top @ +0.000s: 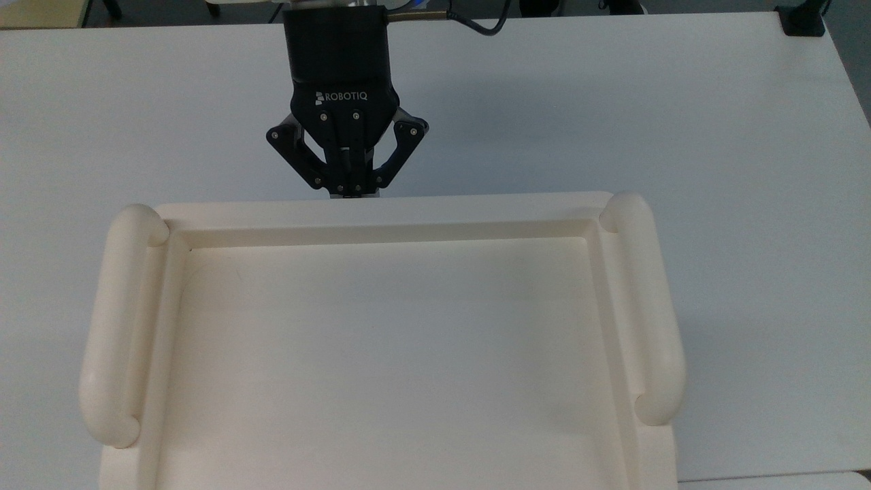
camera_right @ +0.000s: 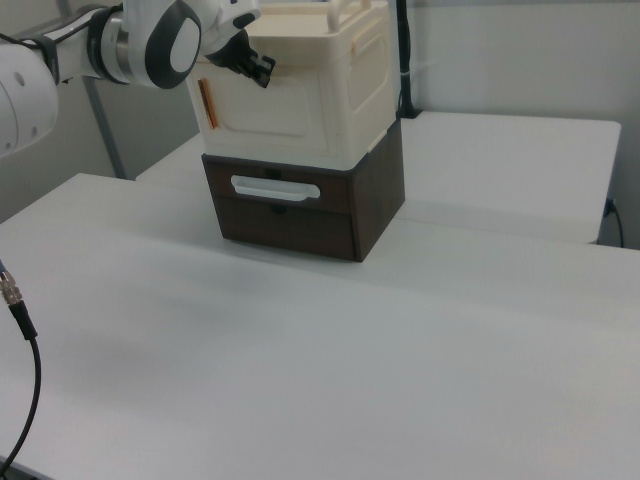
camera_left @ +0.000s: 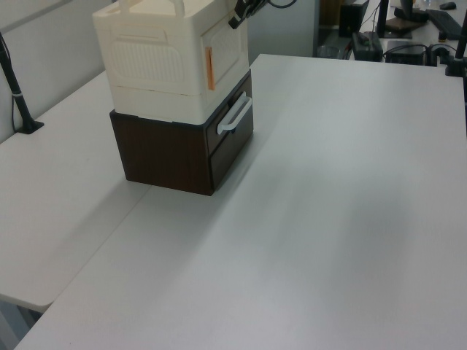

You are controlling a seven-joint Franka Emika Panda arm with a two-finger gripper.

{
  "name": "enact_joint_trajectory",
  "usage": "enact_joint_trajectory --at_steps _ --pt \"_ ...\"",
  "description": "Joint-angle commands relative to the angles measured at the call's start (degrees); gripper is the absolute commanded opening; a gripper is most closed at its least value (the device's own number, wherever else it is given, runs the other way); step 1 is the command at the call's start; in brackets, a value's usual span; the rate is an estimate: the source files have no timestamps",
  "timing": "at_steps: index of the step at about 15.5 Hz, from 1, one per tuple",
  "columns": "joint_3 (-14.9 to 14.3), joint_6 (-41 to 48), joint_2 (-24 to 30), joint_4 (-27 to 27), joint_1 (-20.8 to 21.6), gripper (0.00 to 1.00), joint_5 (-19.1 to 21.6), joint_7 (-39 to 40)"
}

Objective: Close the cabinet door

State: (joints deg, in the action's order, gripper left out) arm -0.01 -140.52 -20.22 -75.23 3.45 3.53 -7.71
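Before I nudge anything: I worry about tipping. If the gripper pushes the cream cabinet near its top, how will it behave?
The cabinet sits stacked on a dark brown drawer unit, so a high push may slide or tip it. It looks like hollow plastic, probably light. The gripper is at its top front edge, where leverage is greatest.

cabinet [camera_right: 330, 90]: cream | door [camera_right: 262, 110]: cream, orange strip at edge | drawer unit [camera_right: 310, 205]: dark brown, white handle | gripper [top: 348, 192]: black | table [top: 680, 122]: white
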Motion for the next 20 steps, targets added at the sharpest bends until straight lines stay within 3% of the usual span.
enact_joint_trajectory --at_steps 1,5,11,18,20 --pt "-0.6 -1.7 0.4 -0.5 0.6 0.03 -0.6 0.6" --pt "-0.6 -6.9 0.4 -1.0 0.7 0.02 -1.4 0.8" --pt "-0.9 -4.8 2.3 -4.6 0.3 0.01 -1.5 5.5" --pt "-1.7 22.8 7.4 -6.0 0.2 0.00 -1.9 13.1" --pt "-1.7 30.4 8.7 -6.2 0.7 0.00 -4.4 13.1"
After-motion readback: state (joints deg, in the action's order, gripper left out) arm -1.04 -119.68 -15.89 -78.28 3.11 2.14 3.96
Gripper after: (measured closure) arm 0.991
